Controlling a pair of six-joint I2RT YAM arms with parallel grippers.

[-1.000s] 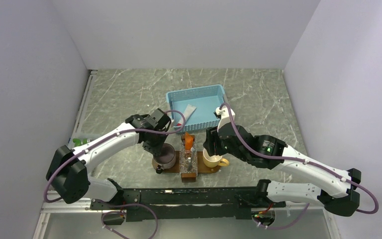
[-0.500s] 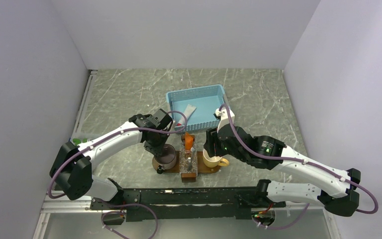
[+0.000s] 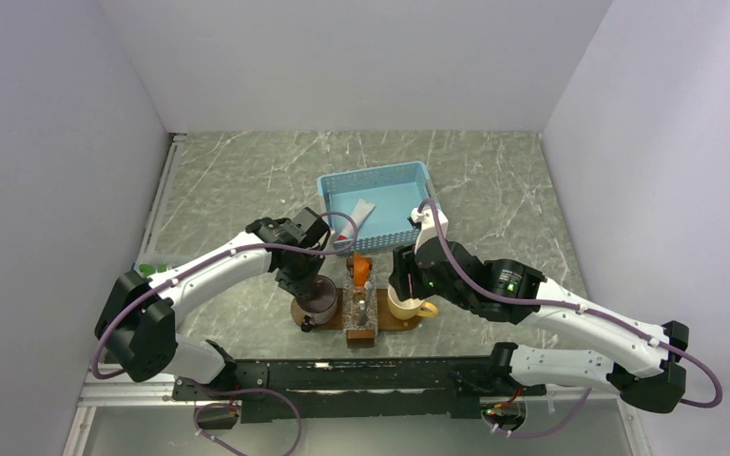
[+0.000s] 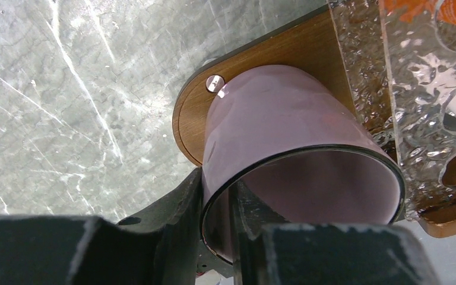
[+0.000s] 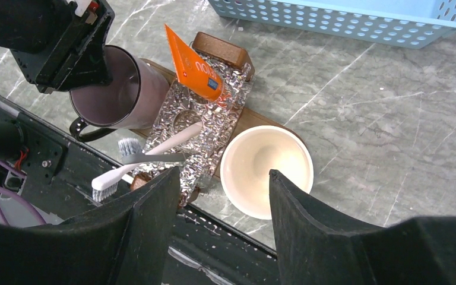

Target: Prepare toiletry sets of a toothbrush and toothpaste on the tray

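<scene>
Movement since a second ago is small: my left arm (image 3: 219,261) shifted slightly. Left claw (image 4: 217,185) straddles the rim of the purple mug (image 4: 273,119), which stands on the left end of the tray (image 4: 261,59); pinching or loosened, I cannot tell. Right claw (image 5: 222,175) hangs released over the cream cup (image 5: 267,163). Toothpaste (image 5: 191,62) leans in the glass holder (image 5: 227,92) mid-tray. I judge the mug is placed.

- We are seeing the left arm (image 3: 219,266) and the right arm (image 3: 570,318) wearing white shells over black joints.
- We are tracing a purple cable (image 3: 719,385) looping along each.
- We are noticing a green light (image 3: 511,282) glowing at 9 o'clock on the right arm.
- We are viewing blocky matte-black fingers (image 5: 148,225).
</scene>
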